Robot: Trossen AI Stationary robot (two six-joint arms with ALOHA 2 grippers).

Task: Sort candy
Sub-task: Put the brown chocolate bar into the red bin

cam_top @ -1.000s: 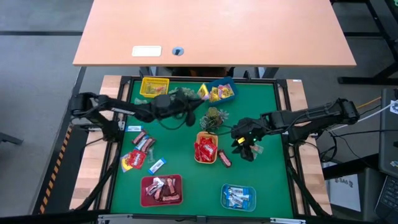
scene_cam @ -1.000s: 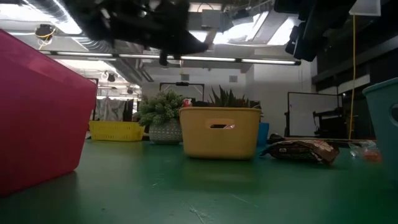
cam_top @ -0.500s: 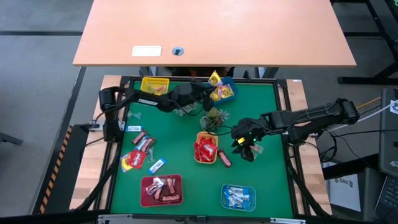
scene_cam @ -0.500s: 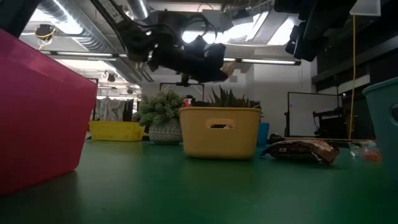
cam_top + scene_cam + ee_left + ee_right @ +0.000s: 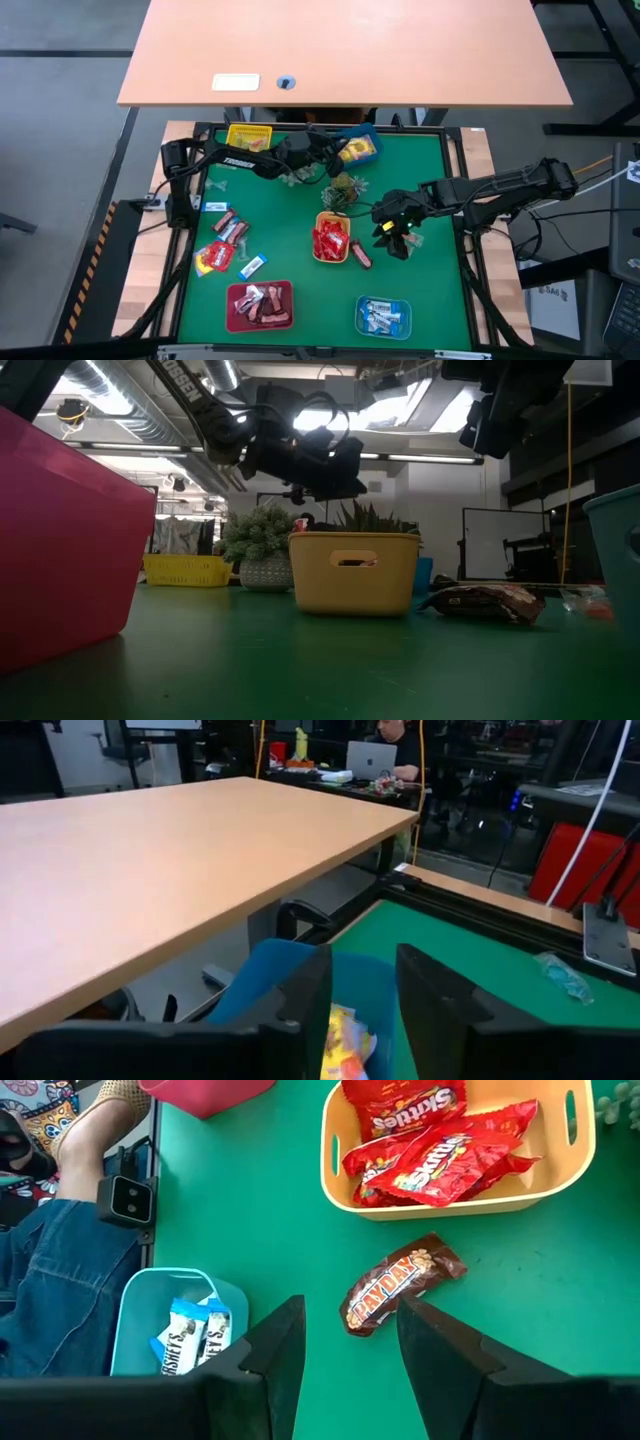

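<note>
Green mat: left gripper (image 5: 357,1020) released above blue tray (image 5: 262,982) (yellow candy inside); right gripper (image 5: 350,1355) open over unsorted brown candy (image 5: 400,1283).

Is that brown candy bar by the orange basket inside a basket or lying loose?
Loose. The brown candy bar lies flat on the green mat beside the orange basket, under the open right gripper.

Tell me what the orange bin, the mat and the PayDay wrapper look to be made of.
Orange bin: looks like moulded plastic, matte, with rounded rim and a cut-out handle slot. Mat: flat green surface, matte, possibly felt or rubber; can't tell which. PayDay wrapper: glossy brown film, likely plastic or foil laminate, with crinkled sealed ends and highlights.
</note>
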